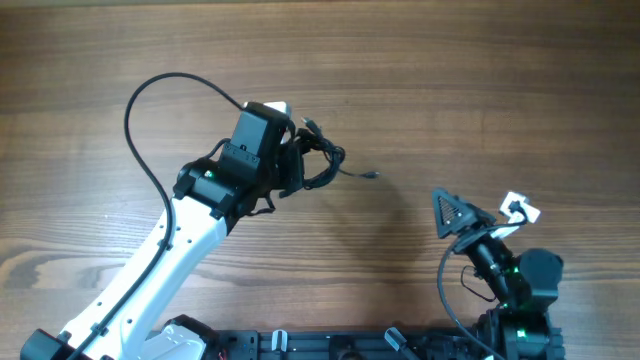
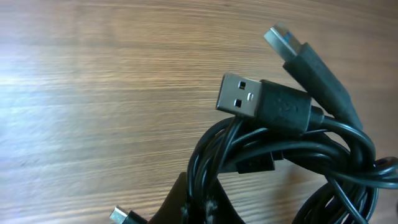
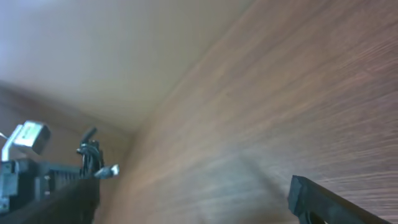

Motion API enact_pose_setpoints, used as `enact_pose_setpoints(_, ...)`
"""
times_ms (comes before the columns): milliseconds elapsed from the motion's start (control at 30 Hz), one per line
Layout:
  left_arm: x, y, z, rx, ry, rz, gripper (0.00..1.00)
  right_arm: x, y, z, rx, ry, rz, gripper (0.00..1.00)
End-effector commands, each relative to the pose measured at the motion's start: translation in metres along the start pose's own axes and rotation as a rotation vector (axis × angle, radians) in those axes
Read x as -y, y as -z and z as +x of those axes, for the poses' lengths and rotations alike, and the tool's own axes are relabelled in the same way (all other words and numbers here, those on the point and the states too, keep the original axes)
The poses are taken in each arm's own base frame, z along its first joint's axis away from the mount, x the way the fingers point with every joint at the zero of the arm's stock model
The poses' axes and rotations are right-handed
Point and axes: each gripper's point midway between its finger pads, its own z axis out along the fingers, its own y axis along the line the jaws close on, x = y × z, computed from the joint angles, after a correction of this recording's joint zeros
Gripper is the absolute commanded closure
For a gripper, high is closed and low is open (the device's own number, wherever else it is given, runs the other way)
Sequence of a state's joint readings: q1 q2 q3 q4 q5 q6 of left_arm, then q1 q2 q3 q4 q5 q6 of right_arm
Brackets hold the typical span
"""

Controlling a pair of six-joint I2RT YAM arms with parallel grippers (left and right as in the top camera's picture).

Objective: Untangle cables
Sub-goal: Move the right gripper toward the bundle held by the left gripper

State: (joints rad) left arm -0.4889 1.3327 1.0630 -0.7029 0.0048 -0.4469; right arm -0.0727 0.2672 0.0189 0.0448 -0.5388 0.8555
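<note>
The cables are one knotted bundle, nothing separated yet. The left end effector grasps them; the right end effector, well apart from them, is released.

Brown wood-grain table, soft even light; pale plain wall beyond edge.

Black cables, tangled bundle, USB plugs poking out, loose strand trailing right

cables cut off at bottom edge, left hand mostly visible from overhead
</note>
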Motion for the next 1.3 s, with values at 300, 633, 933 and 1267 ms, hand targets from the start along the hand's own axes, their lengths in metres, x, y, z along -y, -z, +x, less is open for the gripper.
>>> enact_pose_setpoints(300,-0.015,0.033,-0.017,0.150,0.137,-0.086,0.96,-0.089,-0.029,0.027,-0.409,-0.083,-0.343,0.00)
enact_pose_setpoints(633,0.034,0.033,0.039,-0.079,-0.446,0.170,0.96,-0.116,-0.044,0.058,-0.460,0.242,-0.626,0.26)
enact_pose_setpoints(933,0.047,0.027,0.053,-0.153,-0.441,0.260,0.96,-0.135,-0.037,0.095,-0.568,0.246,-0.711,0.73)
enact_pose_setpoints(1267,-0.024,0.010,0.019,-0.020,0.026,-0.171,0.96,-0.126,-0.051,0.089,-0.530,0.153,-0.607,0.95)
